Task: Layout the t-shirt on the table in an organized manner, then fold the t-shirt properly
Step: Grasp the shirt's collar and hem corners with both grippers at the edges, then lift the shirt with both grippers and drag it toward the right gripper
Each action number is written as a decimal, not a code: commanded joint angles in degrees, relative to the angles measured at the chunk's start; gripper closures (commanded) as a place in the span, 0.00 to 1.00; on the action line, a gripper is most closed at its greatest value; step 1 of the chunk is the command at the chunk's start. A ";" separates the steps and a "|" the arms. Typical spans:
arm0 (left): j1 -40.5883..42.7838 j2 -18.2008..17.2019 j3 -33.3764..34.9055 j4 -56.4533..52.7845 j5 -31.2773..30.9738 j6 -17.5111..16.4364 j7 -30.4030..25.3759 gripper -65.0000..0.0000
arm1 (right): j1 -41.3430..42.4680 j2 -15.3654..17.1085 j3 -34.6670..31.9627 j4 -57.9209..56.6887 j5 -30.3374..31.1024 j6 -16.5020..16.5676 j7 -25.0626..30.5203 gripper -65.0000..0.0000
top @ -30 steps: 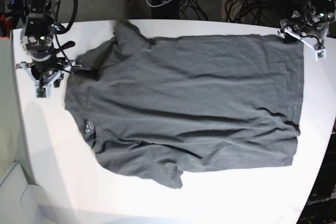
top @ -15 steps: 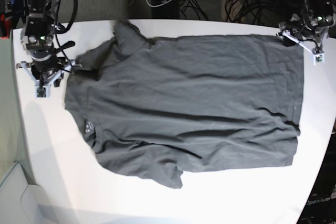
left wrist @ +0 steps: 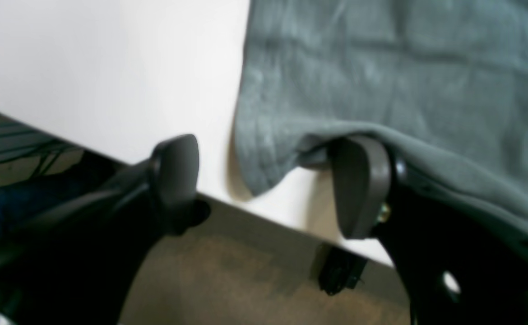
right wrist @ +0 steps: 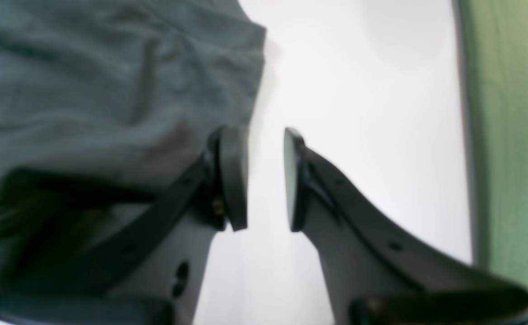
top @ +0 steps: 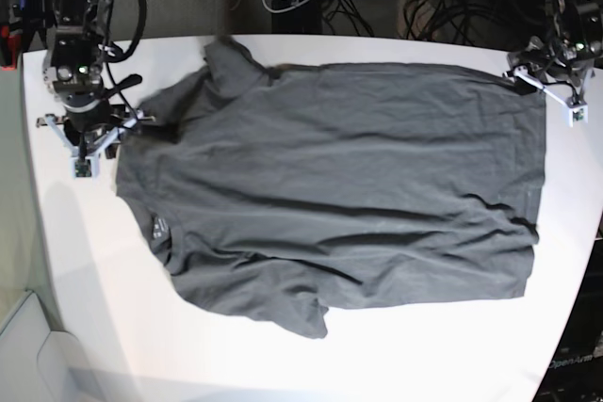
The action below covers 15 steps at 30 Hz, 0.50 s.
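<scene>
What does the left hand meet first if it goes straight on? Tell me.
Most likely the t-shirt: its corner lies between the open fingers of the left hand, one finger under the hem. The table lies below, though depth is unclear.

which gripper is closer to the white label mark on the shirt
Right. The right gripper sits at the collar end near the label mark; the left gripper is at the far hem corner.
</scene>
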 commanded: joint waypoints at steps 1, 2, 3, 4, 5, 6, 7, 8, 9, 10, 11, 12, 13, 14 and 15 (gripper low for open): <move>-0.05 -0.89 -0.17 0.13 0.72 0.50 0.21 0.31 | 0.41 0.62 0.27 1.11 0.02 0.13 1.24 0.77; -0.14 -0.89 -0.17 -0.22 0.72 0.50 0.21 0.31 | 0.41 0.62 0.27 1.02 0.02 0.13 1.24 0.77; -0.23 -0.80 -0.17 -0.48 0.72 0.50 0.21 0.31 | 0.41 0.62 0.27 1.02 0.02 0.13 1.24 0.77; -0.67 -0.72 -0.17 -0.57 0.72 0.50 0.21 0.31 | 0.41 0.62 0.27 1.02 0.02 0.13 1.24 0.77; -1.19 -0.54 -0.08 -0.57 0.72 0.50 0.29 0.31 | 0.41 0.62 0.27 1.02 0.02 0.13 1.24 0.77; -1.63 -0.54 -0.08 -0.57 0.72 0.50 0.29 0.31 | 0.49 0.62 0.27 1.02 0.02 0.13 1.24 0.77; -1.72 -0.54 -0.08 -0.66 0.72 0.50 0.38 0.31 | 0.49 0.71 0.27 1.02 0.02 0.13 1.24 0.77; -1.72 -0.45 -0.08 -0.66 0.72 0.50 0.38 0.31 | 0.49 0.71 0.27 1.02 0.02 0.13 1.24 0.77; -1.72 -0.45 -0.08 -0.66 0.72 0.50 0.29 0.31 | 0.49 0.71 0.27 1.02 0.02 0.13 1.24 0.77; -1.72 -0.45 -0.08 -0.66 0.72 0.50 0.21 0.34 | 0.41 0.79 0.27 1.02 0.02 0.13 1.24 0.77; -1.72 -0.45 -0.08 -0.66 0.72 0.50 0.21 0.38 | 0.41 0.79 0.27 1.02 0.02 0.13 1.24 0.77; -1.72 -0.45 -0.08 -0.66 0.72 0.50 0.21 0.45 | 0.32 0.79 0.27 1.02 0.02 0.13 1.24 0.77; -1.81 -0.45 -0.08 -0.66 0.72 0.50 0.21 0.55 | 0.32 0.71 0.27 1.02 0.02 0.13 1.24 0.77; -1.81 -0.45 -0.08 -0.66 0.72 0.50 0.21 0.65 | 0.23 0.71 0.27 1.02 0.02 0.13 1.24 0.77; -1.81 -0.45 -0.08 -0.66 0.72 0.50 0.29 0.74 | 0.23 0.62 0.27 1.02 0.02 0.13 1.24 0.77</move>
